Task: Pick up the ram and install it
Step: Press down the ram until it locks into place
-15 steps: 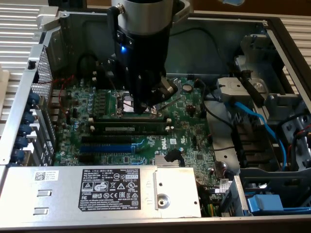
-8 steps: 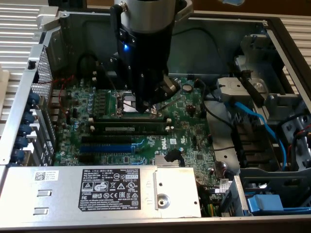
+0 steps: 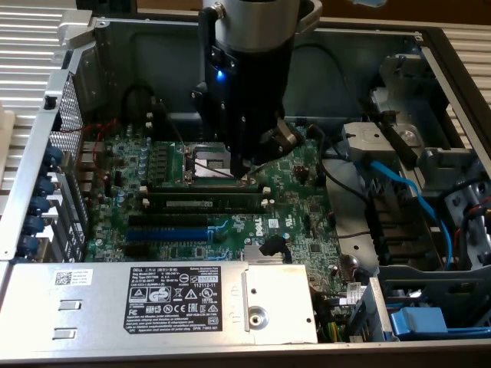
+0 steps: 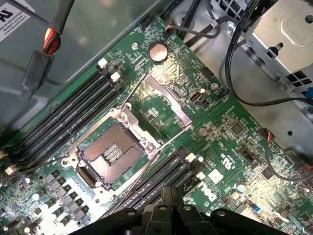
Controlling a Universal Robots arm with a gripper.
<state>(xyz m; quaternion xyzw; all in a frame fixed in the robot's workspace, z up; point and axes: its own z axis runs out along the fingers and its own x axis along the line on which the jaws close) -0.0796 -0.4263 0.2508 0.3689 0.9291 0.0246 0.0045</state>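
Note:
The ram [image 3: 201,202] is a long dark stick with a pale label strip. It lies along one of the black memory slots on the green motherboard [image 3: 303,211], between white end clips. My gripper [image 3: 247,178] hangs low over the board, just above the ram's end on the exterior view's right, beside the bare CPU socket [image 3: 207,159]. In the wrist view the gripper [image 4: 171,196] sits over the memory slots [image 4: 161,176] next to the CPU socket [image 4: 111,154]. There I cannot tell the stick apart from the slots. Whether the gripper touches the ram is hidden.
A blue expansion slot [image 3: 165,234] lies just in front of the memory slots. The labelled power supply [image 3: 153,299] fills the case's front. A drive cage with a blue cable [image 3: 406,192] and black cables stands at the exterior view's right. Metal case walls [image 3: 46,153] surround the board.

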